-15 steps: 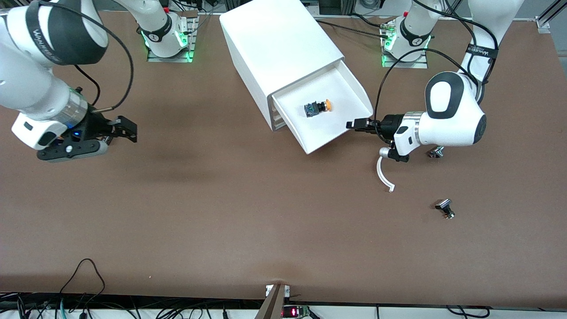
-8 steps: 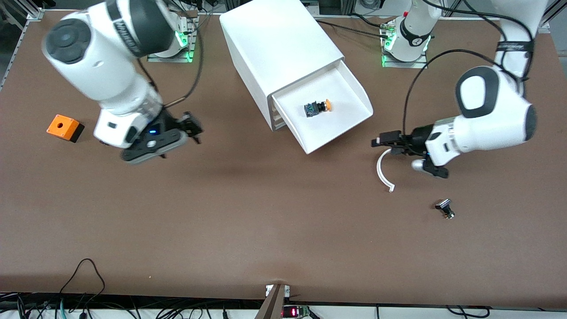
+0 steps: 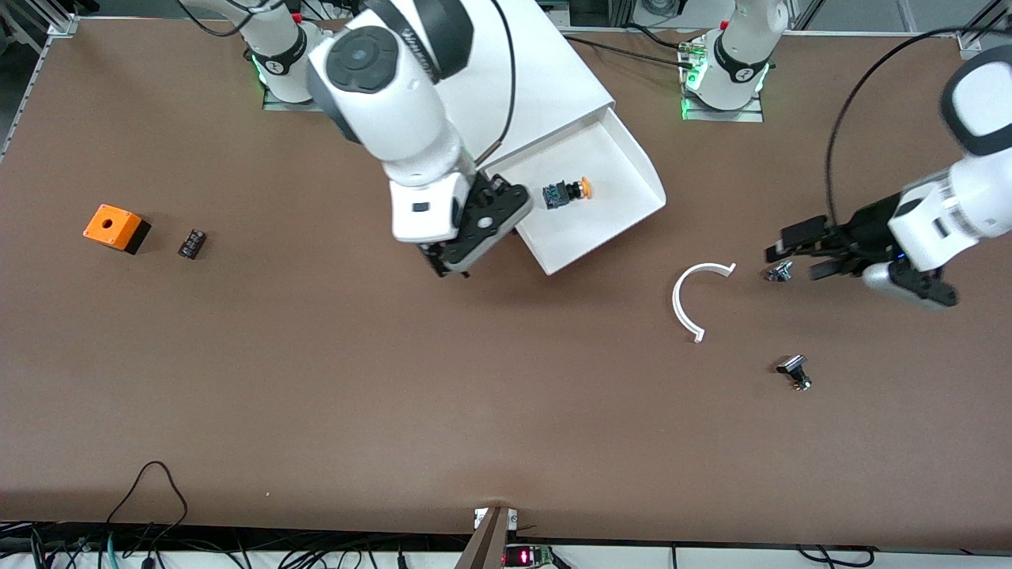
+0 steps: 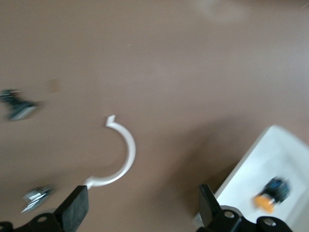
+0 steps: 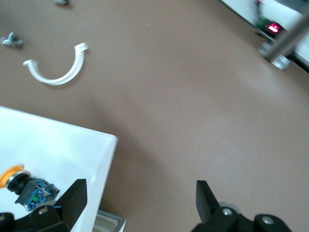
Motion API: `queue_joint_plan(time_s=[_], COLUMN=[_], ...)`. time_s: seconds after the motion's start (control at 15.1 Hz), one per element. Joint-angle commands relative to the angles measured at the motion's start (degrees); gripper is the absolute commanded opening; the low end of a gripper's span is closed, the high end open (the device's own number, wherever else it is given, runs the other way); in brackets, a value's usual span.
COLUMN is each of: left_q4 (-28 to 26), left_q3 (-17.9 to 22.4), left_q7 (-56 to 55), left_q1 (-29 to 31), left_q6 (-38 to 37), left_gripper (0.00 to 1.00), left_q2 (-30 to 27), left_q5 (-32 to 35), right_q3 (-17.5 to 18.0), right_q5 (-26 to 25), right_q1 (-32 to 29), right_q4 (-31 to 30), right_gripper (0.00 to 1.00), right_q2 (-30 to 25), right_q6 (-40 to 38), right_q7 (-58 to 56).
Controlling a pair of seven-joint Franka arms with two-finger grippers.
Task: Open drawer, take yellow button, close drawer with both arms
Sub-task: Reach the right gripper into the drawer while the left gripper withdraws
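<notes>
The top drawer (image 3: 613,162) of the white cabinet (image 3: 545,75) stands pulled out. The button (image 3: 568,192), orange cap on a black body, lies on its side in the drawer. My right gripper (image 3: 449,265) is open and empty over the table by the drawer's corner next to the cabinet front. Its wrist view shows the drawer (image 5: 58,145) and the button (image 5: 21,186) beside one finger (image 5: 75,195). My left gripper (image 3: 794,251) is open and empty over the table toward the left arm's end. Its wrist view shows the drawer (image 4: 275,159) and the button (image 4: 271,195).
A white curved strip (image 3: 686,304) lies on the table nearer the front camera than the drawer. Two small metal parts (image 3: 779,273) (image 3: 794,371) lie near the left gripper. An orange cube (image 3: 116,227) and a small black block (image 3: 191,243) sit toward the right arm's end.
The right arm has swung from its end of the table over to the drawer. The left gripper has drawn back from the drawer's front toward its own end. The drawer and button have not moved.
</notes>
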Motion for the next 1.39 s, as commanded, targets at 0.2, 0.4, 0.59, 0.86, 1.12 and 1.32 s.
queue_joint_plan(time_s=[0.2,0.4,0.59,0.86,1.12,1.32], left_q4=[4.13,3.87,3.43,2.64,2.73,2.73], left_q3=[0.51,0.6,0.6,0.6,0.6,0.6], left_q7=[-3.89,-3.98,-3.98,-3.98,-3.98,-3.98], left_q1=[-0.46,-0.54,-0.81,-0.9,-0.72,-0.72], left_q6=[-7.15,-5.75,-4.07,-3.72,-3.72,-3.8], left_gripper=[1.0,1.0,1.0,1.0,1.0,1.0], left_q2=[-1.47,-1.29,-1.38,-2.0,-1.82,-1.82], left_q5=[16.8,18.66,19.81,19.72,19.63,19.63], right_q3=[-1.11,-4.7,-5.07,-4.54,-5.07,-4.98], right_q5=[0.08,0.08,0.08,0.08,-0.1,-0.1], right_q1=[6.57,11.22,12.82,13.61,15.1,15.02], right_q4=[3.59,3.67,3.67,3.67,3.76,3.76], right_gripper=[1.0,1.0,1.0,1.0,1.0,1.0], right_q2=[5.1,5.36,5.98,6.41,7.73,8.43], right_q6=[-0.48,-6.01,-6.99,-9.1,-9.37,-9.19], right_q7=[-22.31,-24.06,-25.74,-25.91,-27.94,-29.08])
